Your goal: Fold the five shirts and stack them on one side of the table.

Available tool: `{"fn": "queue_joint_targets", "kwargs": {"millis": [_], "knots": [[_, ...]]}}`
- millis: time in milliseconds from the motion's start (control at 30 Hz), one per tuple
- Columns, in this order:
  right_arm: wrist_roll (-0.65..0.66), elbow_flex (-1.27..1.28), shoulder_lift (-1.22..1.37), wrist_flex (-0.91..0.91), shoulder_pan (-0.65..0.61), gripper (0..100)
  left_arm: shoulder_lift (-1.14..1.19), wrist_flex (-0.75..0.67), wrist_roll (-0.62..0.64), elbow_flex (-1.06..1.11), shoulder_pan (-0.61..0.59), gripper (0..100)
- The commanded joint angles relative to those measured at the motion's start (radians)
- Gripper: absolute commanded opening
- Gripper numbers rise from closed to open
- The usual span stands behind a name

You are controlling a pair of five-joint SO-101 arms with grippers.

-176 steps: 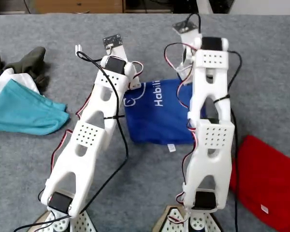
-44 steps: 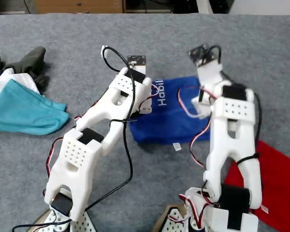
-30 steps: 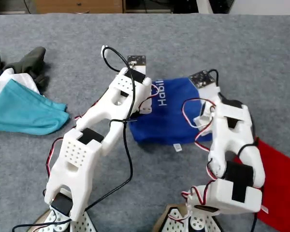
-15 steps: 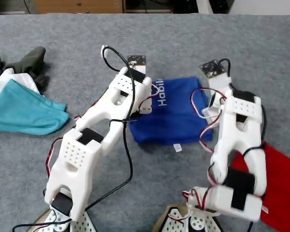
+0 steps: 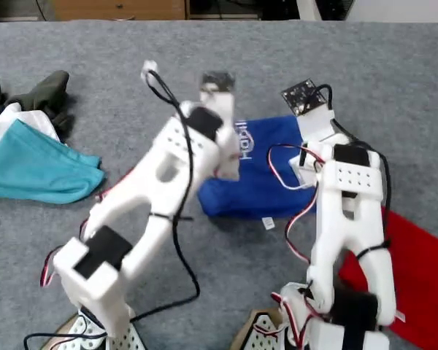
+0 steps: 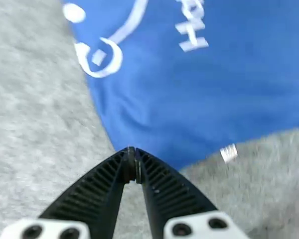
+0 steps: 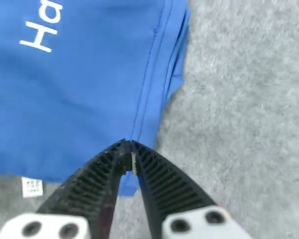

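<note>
A folded blue shirt with white print lies flat at the table's middle, between the two arms. My left gripper is shut, its tips just over the shirt's left edge where cloth meets grey table. Over the opposite edge, my right gripper is shut too, above the stitched hem of the blue shirt; no cloth shows pinched between the fingers. A red shirt lies at the near right. At the far left lie a teal shirt, a white shirt and a dark green shirt.
The grey table is bare at the back and right of the blue shirt. Both arm bases stand at the near edge, with cables looping off the left arm and right arm.
The left arm has swung, its wrist rising over the shirt's left edge. The right arm has shifted right and nearer along the right edge. The blue shirt keeps its place.
</note>
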Motion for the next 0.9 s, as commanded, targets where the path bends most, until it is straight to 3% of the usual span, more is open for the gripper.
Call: {"fn": "queue_joint_targets", "kwargs": {"millis": [0,233,333,633,867], "knots": [[-0.009,-0.002,0.074,-0.083,-0.010,0.8,-0.105,-0.129,0.002,0.195,0.058,2],[-0.008,-0.070,0.269,-0.138,0.010,0.8,-0.136,-0.454,0.000,0.525,0.068,2],[-0.003,-0.117,0.338,-0.138,0.048,0.8,-0.140,-0.531,-0.003,0.603,0.064,2],[-0.002,-0.203,0.401,-0.078,0.081,0.8,-0.206,-0.514,-0.005,0.629,0.069,2],[-0.008,-0.200,0.176,0.058,0.065,0.8,-0.374,-0.482,-0.044,0.603,0.034,2]]}}
